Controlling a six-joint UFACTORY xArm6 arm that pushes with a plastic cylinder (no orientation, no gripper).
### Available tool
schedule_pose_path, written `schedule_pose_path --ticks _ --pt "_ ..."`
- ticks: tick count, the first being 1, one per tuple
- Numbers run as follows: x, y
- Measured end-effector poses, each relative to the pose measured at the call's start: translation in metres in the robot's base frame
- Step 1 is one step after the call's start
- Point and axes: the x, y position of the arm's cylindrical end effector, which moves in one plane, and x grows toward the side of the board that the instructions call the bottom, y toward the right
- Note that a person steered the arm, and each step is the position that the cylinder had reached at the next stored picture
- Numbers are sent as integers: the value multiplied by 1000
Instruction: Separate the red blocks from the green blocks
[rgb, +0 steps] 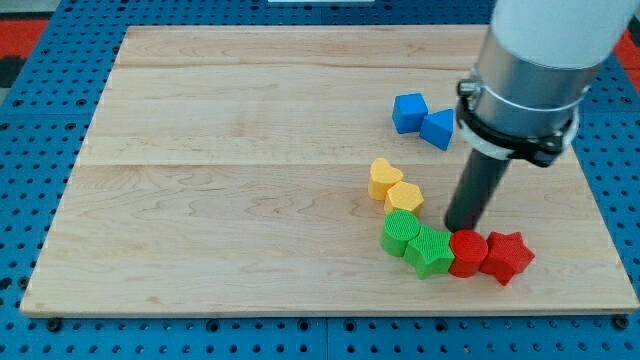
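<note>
A red round block (467, 252) and a red star block (505, 256) sit side by side near the view's bottom right. Touching the red round block on its left is a green star-like block (430, 250), and left of that a green round block (400, 232). The four form one row. My tip (459, 228) is at the lower end of the dark rod, just above the red round block, at the gap between it and the green star-like block.
A yellow heart block (384, 178) and a yellow hexagon block (405, 196) lie just above the green blocks. A blue cube (408, 112) and a blue triangular block (437, 129) lie toward the top right. The wooden board (200, 200) sits on a blue pegboard.
</note>
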Motion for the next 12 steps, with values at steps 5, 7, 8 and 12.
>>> schedule_pose_path --ticks 5,7,8,12 --pt "-28 5" --pt "0 5" --pt "5 5" --pt "28 -2"
